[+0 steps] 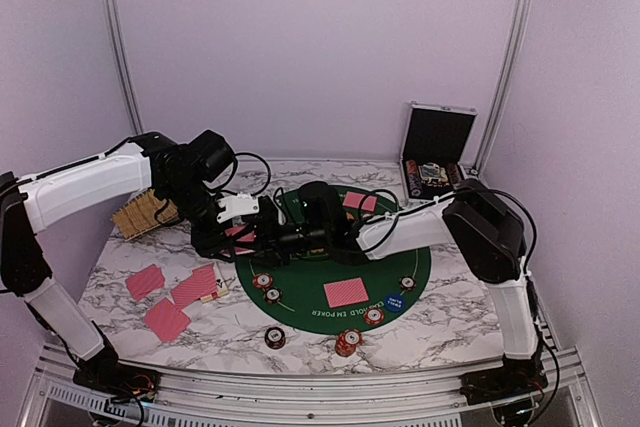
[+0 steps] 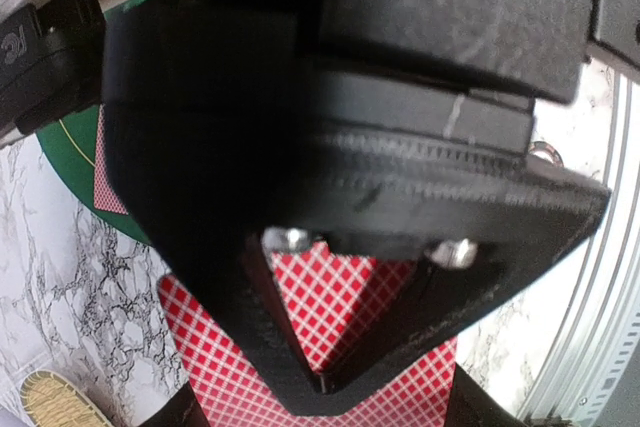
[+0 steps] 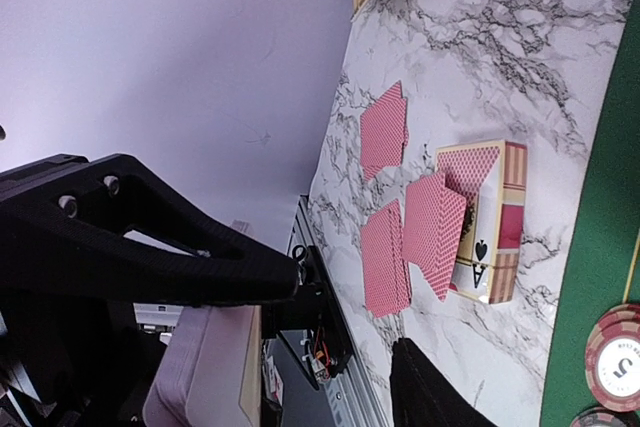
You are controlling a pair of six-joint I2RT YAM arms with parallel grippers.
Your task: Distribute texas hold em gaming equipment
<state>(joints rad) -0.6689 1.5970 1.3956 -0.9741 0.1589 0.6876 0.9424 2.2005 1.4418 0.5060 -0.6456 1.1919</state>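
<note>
I'm looking at both arms meeting over the left edge of the green mat [image 1: 300,305], tools almost touching. The left tool [image 1: 232,235] is pinching a red-checked card [image 2: 330,319]. In the left wrist view the card is spanning the space between its two fingertips, and I can't tell whether it is one card or a stack. One black finger [image 2: 250,347] of the right tool [image 3: 347,317] is sitting right over that card and blocking most of that view. In the right wrist view the right tool's fingers are standing spread, with the left tool's card between them.

I'm seeing three loose red-backed cards [image 1: 165,319] lying face down on the marble desk [image 1: 440,322] left of the mat. One of them is overlapping a tan card box [image 3: 490,237] with an ace of spades on it. Two more cards are lying on the mat, one near [image 1: 346,292] and one far [image 1: 360,201].

Striped chips are sitting along the mat's near rim: a pair at left [image 1: 267,288], one beside the blue disc [image 1: 394,300], and two off the mat [image 1: 347,342] on the desk.

The straw basket [image 1: 140,217] is sitting far left, and the open silver case [image 1: 437,137] far right.
</note>
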